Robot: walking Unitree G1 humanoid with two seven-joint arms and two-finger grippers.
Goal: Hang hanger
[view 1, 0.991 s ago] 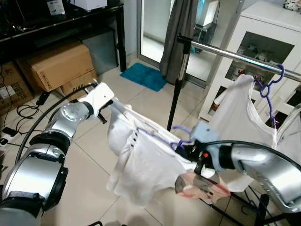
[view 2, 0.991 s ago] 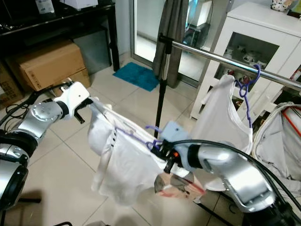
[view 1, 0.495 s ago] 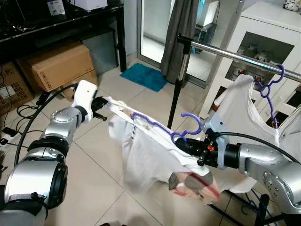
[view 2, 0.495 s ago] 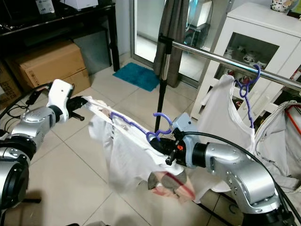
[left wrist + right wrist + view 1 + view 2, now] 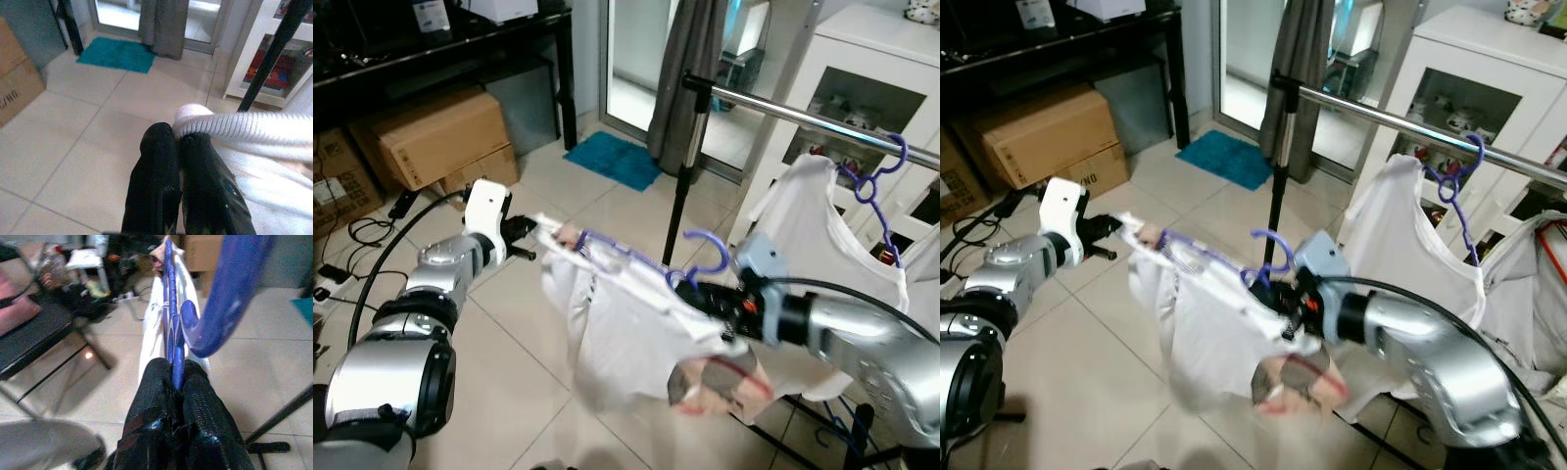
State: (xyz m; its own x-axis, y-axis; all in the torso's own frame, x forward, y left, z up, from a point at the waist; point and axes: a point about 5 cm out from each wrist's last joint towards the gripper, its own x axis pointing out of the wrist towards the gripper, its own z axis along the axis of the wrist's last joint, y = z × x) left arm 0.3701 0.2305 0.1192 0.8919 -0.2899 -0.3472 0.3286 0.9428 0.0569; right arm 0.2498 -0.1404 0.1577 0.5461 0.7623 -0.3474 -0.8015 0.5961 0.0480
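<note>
- Left eye view: the shiny steel clothes rail (image 5: 803,116) is sitting high above the purple plastic hanger (image 5: 690,257); its white cotton shirt (image 5: 626,328) could be snagging.
- The right gripper (image 5: 172,382) is clamping that hanger's neck; a twist might spoil hooking.
- The left gripper (image 5: 178,147) is pinching the ribbed hem (image 5: 244,125); pulling risks slipping.

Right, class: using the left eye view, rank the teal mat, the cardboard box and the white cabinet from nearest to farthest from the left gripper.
1. Cardboard box, just behind the left gripper.
2. Teal mat, farther back by the glass door.
3. White cabinet, far across on the right.
</note>
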